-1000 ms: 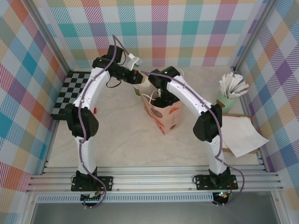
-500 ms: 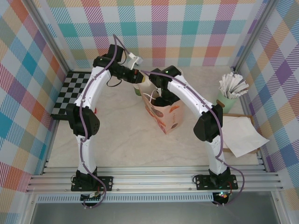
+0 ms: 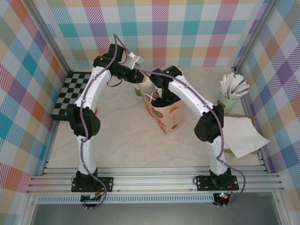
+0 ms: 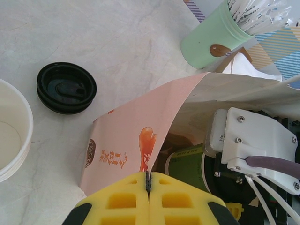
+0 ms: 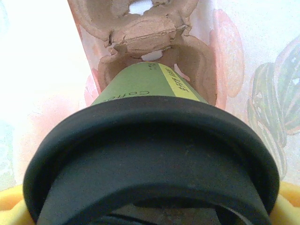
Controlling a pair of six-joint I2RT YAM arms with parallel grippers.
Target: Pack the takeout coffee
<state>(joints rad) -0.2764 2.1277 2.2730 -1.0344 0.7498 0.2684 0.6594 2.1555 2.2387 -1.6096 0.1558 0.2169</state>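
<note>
Two arms meet over a pink printed paper bag [image 3: 165, 117] standing upright at upper centre of the top view. The left gripper [image 3: 139, 78] sits at the bag's upper-left rim. The right gripper [image 3: 161, 100] reaches down into the open mouth, its fingers buried there, so its grip can't be told from this angle. A mint-green cup of white sticks [image 3: 228, 99] is at right, with a white paper sheet [image 3: 243, 135] below it. A black-and-white checkered board [image 3: 71, 91] lies at left, all on a pale marbled table [image 3: 117, 136].

Left wrist view: the left gripper [image 4: 148, 180] is at bottom centre, its yellow fingers [image 4: 122, 199] pressed fully together and pinching the bag's top edge. Inside the bag, lower centre, the small dark-green paper cup [image 4: 185, 161] sits just beside the right arm's white wrist housing [image 4: 248, 140]. A loose round black lid [image 4: 66, 87] lies on the table at upper left, apart from the bag. A cream-white cup rim [image 4: 11, 140] is at the left edge.

Right wrist view: the dark-green paper cup [image 5: 145, 84], capped with its round black plastic lid [image 5: 150, 154], is in the centre. Yellow pads [image 5: 10, 202] in both lower corners are closed against the lid's sides, holding the cup. The cup's base end points toward a brown moulded pulp carrier [image 5: 150, 33] at top of frame, between the bag's inner walls.
</note>
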